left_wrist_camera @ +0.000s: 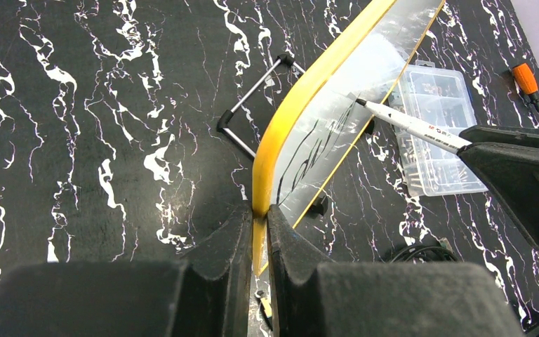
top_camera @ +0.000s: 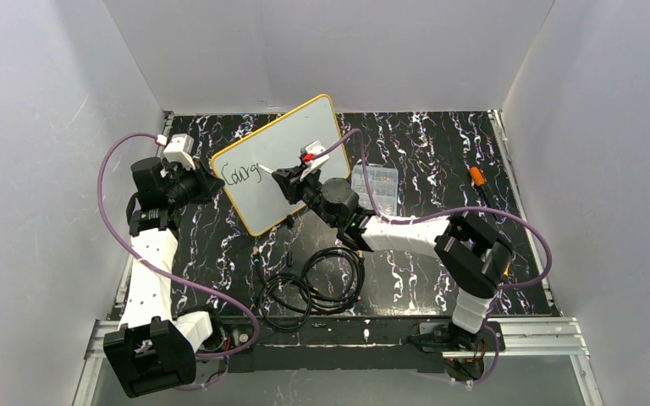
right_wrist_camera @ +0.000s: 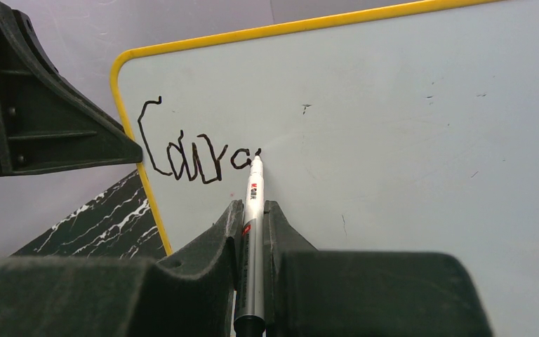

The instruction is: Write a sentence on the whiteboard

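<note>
Two hands engaged. The left hand (left_wrist_camera: 260, 216) is pinched narrow on the yellow rim of the whiteboard (right_wrist_camera: 393, 126), at its left edge. The board stands tilted up over the far-left part of the bench (top_camera: 440, 161); a wire stand (left_wrist_camera: 249, 105) shows behind it. Cannot tell if the bottom edge rests on the bench. The right hand (right_wrist_camera: 253, 210) is clamped on a marker (right_wrist_camera: 255, 179), with the tip touching the board face right at the end of the lettering. The sentence (right_wrist_camera: 196, 154) so far reads roughly "Coura" plus a part-formed letter, top-left of the board; the rest of the face is blank apart from tiny specks. A clear parts box (top_camera: 374, 184) sits on the bench just beyond the board, not involved.

Step in hand: writing, mid first word. Judged early, most of the sentence not yet down.

Next move likely calls for closing the current letter, then tracking right with light, even tip contact. The left hand must brace the rim against the push, or the board may pivot and smear the strokes.
</note>
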Tool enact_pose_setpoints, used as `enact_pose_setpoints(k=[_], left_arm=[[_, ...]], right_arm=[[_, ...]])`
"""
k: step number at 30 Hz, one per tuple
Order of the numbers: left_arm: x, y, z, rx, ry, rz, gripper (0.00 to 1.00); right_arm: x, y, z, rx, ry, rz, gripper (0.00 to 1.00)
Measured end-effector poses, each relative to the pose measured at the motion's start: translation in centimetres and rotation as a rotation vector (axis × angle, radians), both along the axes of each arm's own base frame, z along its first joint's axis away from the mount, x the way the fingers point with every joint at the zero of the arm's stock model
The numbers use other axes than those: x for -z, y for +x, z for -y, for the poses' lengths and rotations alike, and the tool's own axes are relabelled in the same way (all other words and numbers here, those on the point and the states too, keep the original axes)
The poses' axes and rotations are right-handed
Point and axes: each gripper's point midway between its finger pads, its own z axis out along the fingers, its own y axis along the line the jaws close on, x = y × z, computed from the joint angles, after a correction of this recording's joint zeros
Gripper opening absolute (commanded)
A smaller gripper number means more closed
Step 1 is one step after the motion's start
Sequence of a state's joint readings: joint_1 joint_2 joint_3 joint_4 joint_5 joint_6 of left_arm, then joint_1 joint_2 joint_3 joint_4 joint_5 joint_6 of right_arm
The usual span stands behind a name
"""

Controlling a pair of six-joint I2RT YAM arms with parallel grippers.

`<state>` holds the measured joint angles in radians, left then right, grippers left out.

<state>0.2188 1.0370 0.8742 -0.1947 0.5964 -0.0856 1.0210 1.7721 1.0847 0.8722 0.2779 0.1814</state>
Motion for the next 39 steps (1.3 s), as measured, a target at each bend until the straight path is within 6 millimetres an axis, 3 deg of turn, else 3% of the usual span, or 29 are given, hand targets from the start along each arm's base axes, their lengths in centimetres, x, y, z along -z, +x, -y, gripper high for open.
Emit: enact_pose_setpoints(k=[39], left_arm=[[0.03, 0.02, -0.06, -0.004, 0.001, -0.001, 0.00]], right_arm=[[-0.68, 0.63, 0.52, 0.045, 0.028, 0.011, 0.01]])
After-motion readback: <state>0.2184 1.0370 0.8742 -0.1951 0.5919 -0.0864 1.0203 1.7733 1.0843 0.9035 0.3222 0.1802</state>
